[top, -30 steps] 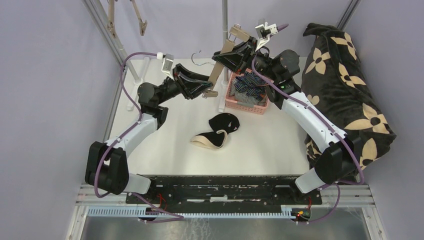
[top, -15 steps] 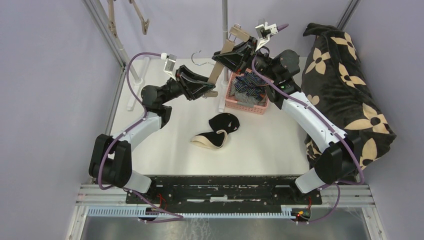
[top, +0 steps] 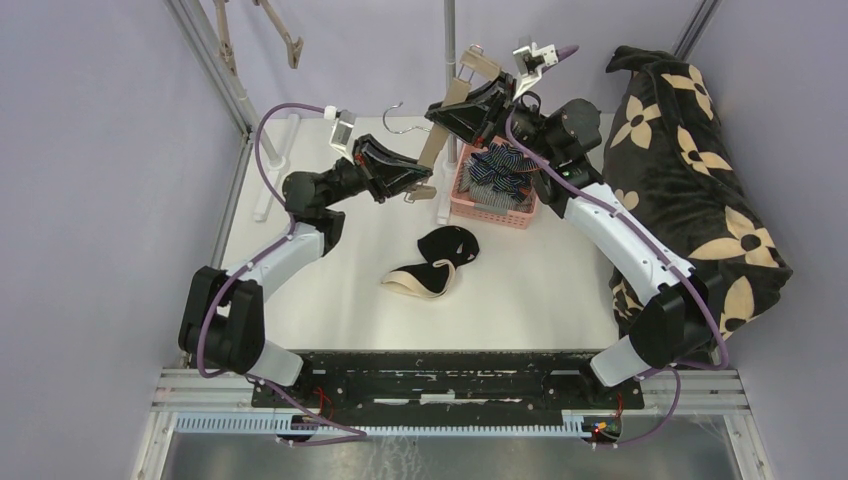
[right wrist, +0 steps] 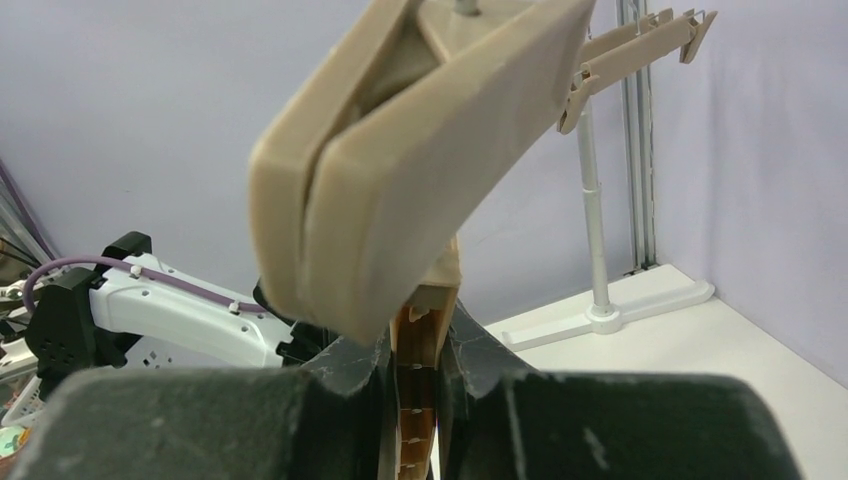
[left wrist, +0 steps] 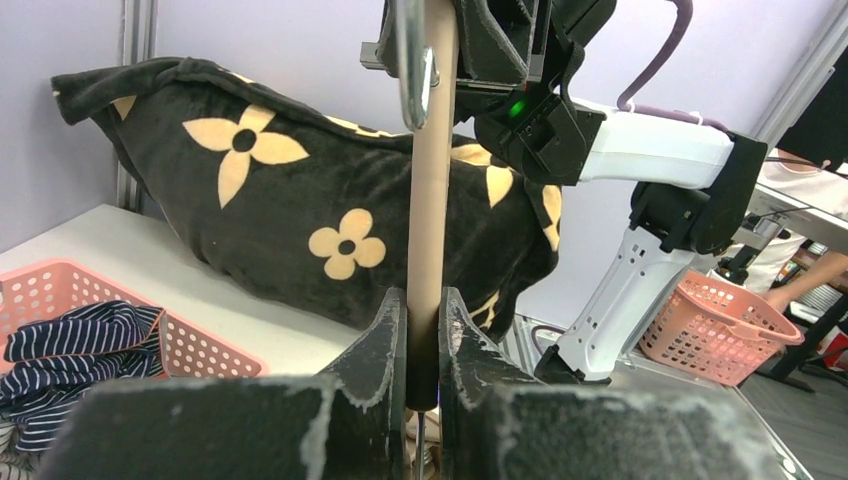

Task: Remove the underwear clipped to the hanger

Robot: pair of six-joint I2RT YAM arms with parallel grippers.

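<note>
Your L gripper (left wrist: 422,335) is clamped tight on the tan hanger (left wrist: 432,170) bar; R gripper (right wrist: 418,365) pinches the same hanger just below a clip. Striped briefs (top: 500,165) sit in the pink basket (top: 495,213), 1 o'clock on the table (top: 560,290); black briefs (top: 442,252) lie loose at the basket's 7 o'clock.

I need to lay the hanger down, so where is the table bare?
Bare: the near strip of table between the black briefs and the arm bases. Crowded: the far side, around the pink basket, hanger, left hand and right hand.
</note>
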